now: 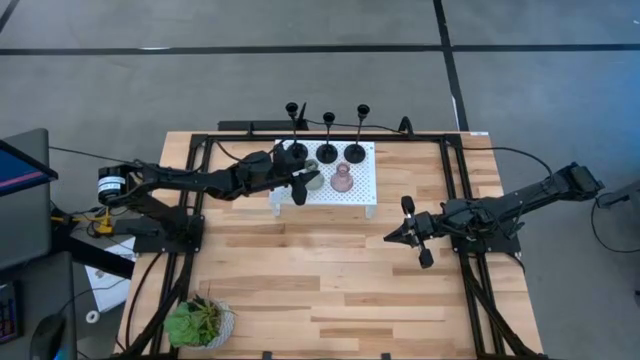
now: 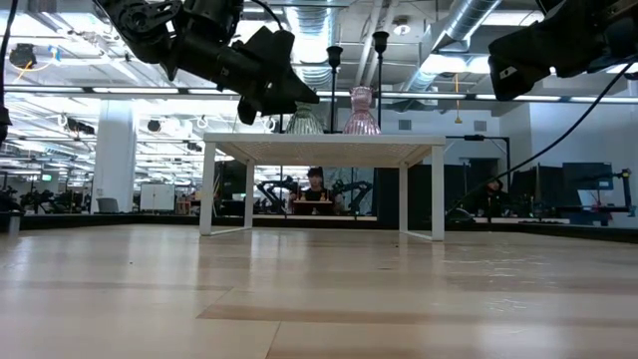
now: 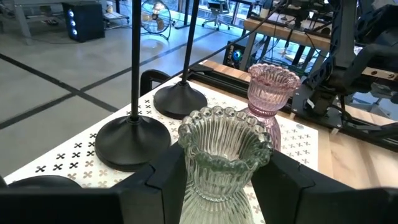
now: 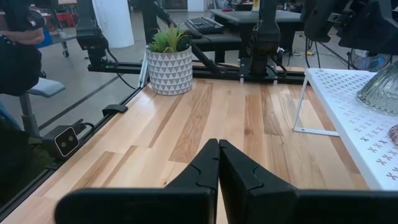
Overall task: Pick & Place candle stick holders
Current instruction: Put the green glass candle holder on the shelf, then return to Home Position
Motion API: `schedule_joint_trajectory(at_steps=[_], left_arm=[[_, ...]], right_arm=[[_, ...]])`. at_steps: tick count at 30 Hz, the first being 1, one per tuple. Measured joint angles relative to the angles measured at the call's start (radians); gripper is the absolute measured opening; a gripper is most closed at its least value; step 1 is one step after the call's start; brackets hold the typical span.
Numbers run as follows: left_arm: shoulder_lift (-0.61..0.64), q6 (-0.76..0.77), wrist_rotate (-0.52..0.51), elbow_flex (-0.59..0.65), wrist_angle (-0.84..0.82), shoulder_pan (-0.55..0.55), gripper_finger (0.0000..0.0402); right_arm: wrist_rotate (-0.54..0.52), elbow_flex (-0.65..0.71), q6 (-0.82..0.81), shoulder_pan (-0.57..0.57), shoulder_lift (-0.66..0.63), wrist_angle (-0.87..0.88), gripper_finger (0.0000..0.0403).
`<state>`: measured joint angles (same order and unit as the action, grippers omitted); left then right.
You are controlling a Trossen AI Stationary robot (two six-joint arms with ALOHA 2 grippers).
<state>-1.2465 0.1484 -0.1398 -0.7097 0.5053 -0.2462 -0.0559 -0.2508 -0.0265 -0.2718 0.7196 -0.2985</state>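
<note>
A white perforated stand [image 1: 365, 192] sits at the table's far middle. Three slim black candle holders [image 1: 326, 152] stand by their disc bases along its far side. The pink bulbous holder [image 1: 342, 180] stands on it as well, also shown in the left wrist view [image 3: 270, 93]. My left gripper [image 1: 303, 186] is shut on the olive-green ribbed holder [image 3: 221, 155], which stands on the stand beside the pink one. My right gripper [image 4: 217, 158] is shut and empty, above the bare table at the right [image 1: 392, 238]. My left gripper pinches the olive-green holder's ribbed body [image 3: 198, 186], below its scalloped rim, between its two fingers [image 3: 163, 180], one on each side. The fingers come from the table's left, slanting a little down. The holder is upright, its base on the white stand [image 2: 304, 128].
A leafy plant in a white patterned pot [image 1: 200, 322] stands at the table's near left corner. The table has a black frame [image 1: 455, 190] along its edges. Bare wooden table [image 1: 320, 270] lies between the stand and the near edge. A person sits in the room beyond [image 2: 315, 189].
</note>
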Motion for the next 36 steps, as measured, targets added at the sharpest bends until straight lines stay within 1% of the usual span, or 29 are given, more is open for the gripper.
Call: schedule_joint_trajectory(at_steps=[6, 13, 20, 23, 26, 32, 36], left_arm=[[0.0, 0.001, 0.001, 0.0, 0.002, 0.002, 0.0168], [0.0, -0.014, 0.0, 0.0, 0.008, 0.025, 0.0205], [0.0, -0.021, -0.002, 0.0, 0.021, 0.013, 0.0245], [0.0, -0.065, -0.002, 0.0, 0.023, 0.007, 0.026], [0.0, -0.074, -0.002, 0.0, 0.055, 0.007, 0.0272], [0.017, -0.118, -0.001, 0.0, 0.117, 0.012, 0.0281], [0.067, -0.118, -0.001, 0.0, 0.116, 0.012, 0.0281]], right_arm=[[0.001, 0.0, 0.0, 0.0, 0.0, 0.0, 0.0], [0.002, 0.0, 0.0, 0.0, 0.0, 0.0, 0.0], [0.002, 0.0, 0.0, 0.0, 0.0, 0.0, 0.0], [0.003, 0.0, 0.0, 0.0, 0.0, 0.0, 0.0], [0.003, 0.0, 0.0, 0.0, 0.0, 0.0, 0.0], [0.003, 0.0, 0.0, 0.0, 0.0, 0.001, 0.0], [0.003, 0.0, 0.0, 0.0, 0.0, 0.007, 0.0]])
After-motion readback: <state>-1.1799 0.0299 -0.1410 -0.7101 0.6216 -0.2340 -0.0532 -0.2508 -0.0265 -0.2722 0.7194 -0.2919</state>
